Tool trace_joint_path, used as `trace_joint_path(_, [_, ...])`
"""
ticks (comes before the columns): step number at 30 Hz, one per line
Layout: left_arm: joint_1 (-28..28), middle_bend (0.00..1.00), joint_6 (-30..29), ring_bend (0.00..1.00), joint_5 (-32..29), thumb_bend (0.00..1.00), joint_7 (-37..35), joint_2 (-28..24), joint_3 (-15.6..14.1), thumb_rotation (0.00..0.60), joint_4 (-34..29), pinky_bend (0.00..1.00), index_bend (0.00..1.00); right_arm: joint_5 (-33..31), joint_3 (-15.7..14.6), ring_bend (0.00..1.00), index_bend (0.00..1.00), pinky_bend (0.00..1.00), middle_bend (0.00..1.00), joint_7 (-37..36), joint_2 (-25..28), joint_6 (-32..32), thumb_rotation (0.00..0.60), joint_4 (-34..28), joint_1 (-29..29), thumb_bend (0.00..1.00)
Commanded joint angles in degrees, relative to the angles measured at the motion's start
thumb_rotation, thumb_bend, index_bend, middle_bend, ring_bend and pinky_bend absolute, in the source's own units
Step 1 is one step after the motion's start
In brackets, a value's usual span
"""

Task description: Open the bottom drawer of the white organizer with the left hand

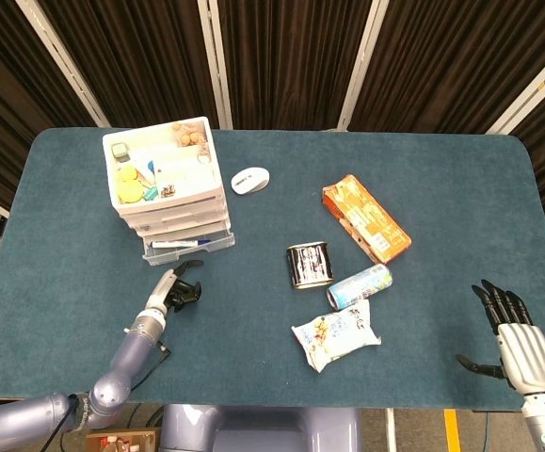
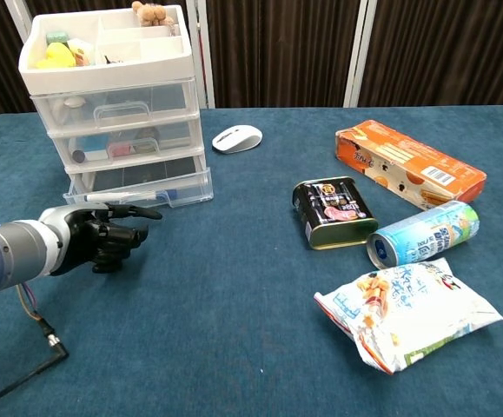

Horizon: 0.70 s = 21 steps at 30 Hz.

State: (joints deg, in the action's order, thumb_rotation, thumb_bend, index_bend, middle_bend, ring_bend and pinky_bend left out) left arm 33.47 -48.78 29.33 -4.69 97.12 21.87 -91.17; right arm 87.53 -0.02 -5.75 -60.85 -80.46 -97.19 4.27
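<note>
L hand (image 2: 90, 239) sits just in front of the organizer (image 1: 167, 193), off it, fingers loosely curled w/ nothing in them. Bottom drawer (image 2: 142, 186) juts out part-open; 3 clear plastic drawers total. R of organizer: 1 white mouse (image 1: 250, 180), 1 tin (image 1: 309, 265), 1 orange box (image 1: 366, 217), 1 can (image 1: 359, 285), 1 snack bag (image 1: 337, 333). R hand (image 1: 520, 349) far R, fingers spread, empty.
</note>
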Motion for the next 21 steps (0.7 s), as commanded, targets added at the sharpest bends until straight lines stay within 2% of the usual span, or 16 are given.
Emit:
trace_joint_path(1, [-0.8,0.99,-2.4,0.94,4.3,0.6,1.3,-1.4,-1.7,0.6,-1.5,0.91,0.27,-0.1,0.0,0.0,0.0,0.02,0.0,0.1,0.0,0.1,0.6,-0.1,0.0,0.11])
trace_joint_path(6, [-0.8,0.99,-6.3,0.94,10.2,0.6,3.6,-1.7,-3.2,0.6,-1.7,0.92,0.27,-0.2,0.0,0.0,0.0,0.02,0.0,0.2,0.1,0.2,0.6,-0.2,0.0,0.11])
trace_joint_path(12, [0.8,0.99,-10.6,0.95,13.1,0.6,8.2,-0.9,-3.2,0.6,-0.3,0.92,0.26,-0.1,-0.1,0.0,0.0,0.02,0.0,0.1,0.1,0.2,0.6,-0.2,0.0,0.11])
trace_joint_path(17, [3.5,1.0,-12.9,0.95,10.3,0.6,16.0,-1.2,-2.5,0.6,0.9,0.93,0.24,-0.2,-0.1,0.0,0.0,0.02,0.0,0.0,0.2,0.3,0.6,-0.2,0.0,0.11])
trace_joint_path(21, [6.0,1.0,-13.3,0.95,3.9,0.6,22.8,-1.8,-1.6,0.6,0.9,0.93,0.25,-0.2,-0.1,0.0,0.0,0.02,0.0,-0.1,0.2,0.4,0.6,-0.2,0.0,0.11])
